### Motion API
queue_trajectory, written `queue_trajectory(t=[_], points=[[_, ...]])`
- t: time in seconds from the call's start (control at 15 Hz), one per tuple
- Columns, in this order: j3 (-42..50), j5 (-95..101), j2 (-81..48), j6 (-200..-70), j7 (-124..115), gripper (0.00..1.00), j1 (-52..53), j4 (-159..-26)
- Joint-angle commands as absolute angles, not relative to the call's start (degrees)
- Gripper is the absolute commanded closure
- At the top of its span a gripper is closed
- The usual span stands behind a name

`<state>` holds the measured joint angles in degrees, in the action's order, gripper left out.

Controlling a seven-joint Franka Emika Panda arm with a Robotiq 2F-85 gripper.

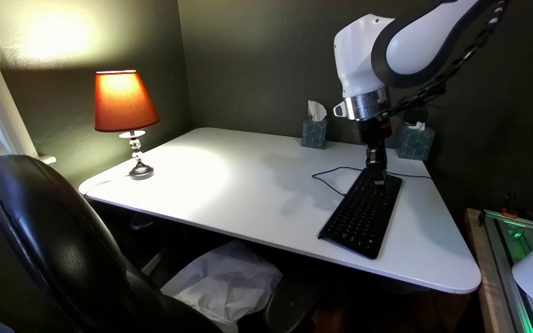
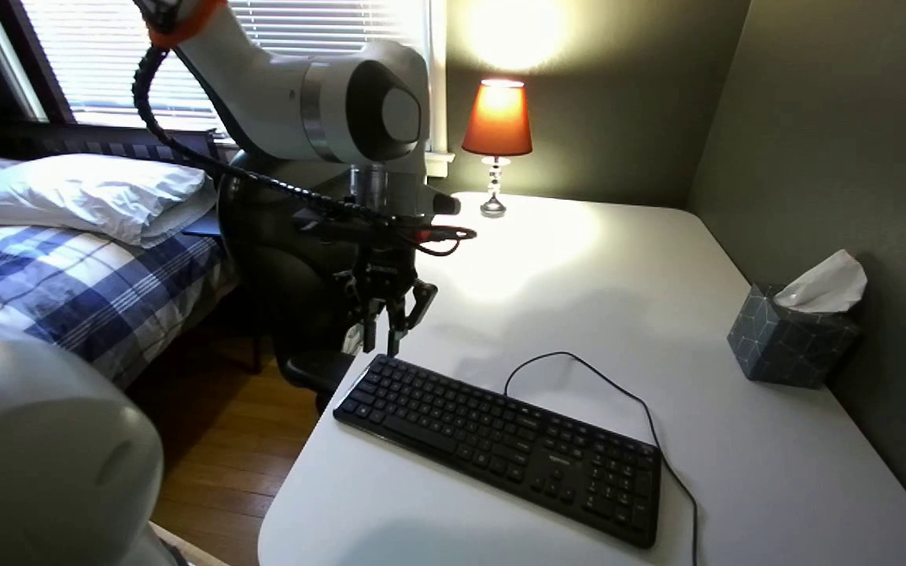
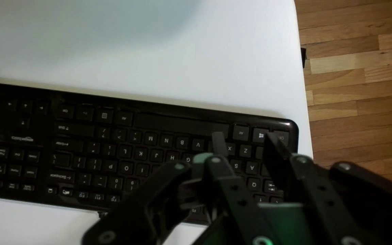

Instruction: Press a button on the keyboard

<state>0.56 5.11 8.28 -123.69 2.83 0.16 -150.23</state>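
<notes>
The flat black keyboard point(image 1: 359, 217) lies on the white desk, with its keys up and a thin black cable point(image 2: 602, 376) behind it. It shows whole in an exterior view point(image 2: 492, 444) and partly in the wrist view point(image 3: 179, 124), where its letters stand upside down. My gripper point(image 2: 381, 343) points down above the keyboard's left end, apart from the keys. In the wrist view the gripper point(image 3: 245, 139) has its two fingers apart with nothing between them. They overlap the area around the Z, X, Windows and Ctrl keys and hide some keys below.
The desk edge point(image 3: 303, 88) is just beyond the keyboard's left end, with wood floor below. A black chair point(image 1: 63, 231) stands at the desk. A lamp point(image 1: 125, 104) stands at a far corner. Tissue boxes point(image 1: 314, 134) point(image 1: 415, 142) stand along the wall side.
</notes>
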Motion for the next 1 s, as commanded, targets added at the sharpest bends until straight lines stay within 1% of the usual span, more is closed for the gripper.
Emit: queue_trajectory(t=[0.0,0.07,0.6,0.93], points=[[-0.01,5.12,1.25,-122.04,3.42,0.96,0.44,-145.87],[-0.07,5.22,0.06,-121.8,3.22,1.0,0.41,-145.2],[0.25,4.62,-8.6,-119.05,3.23,1.0,-0.04,-139.74],[-0.2,4.14,-12.25,-119.82,3.45,1.0,0.19,-137.87]])
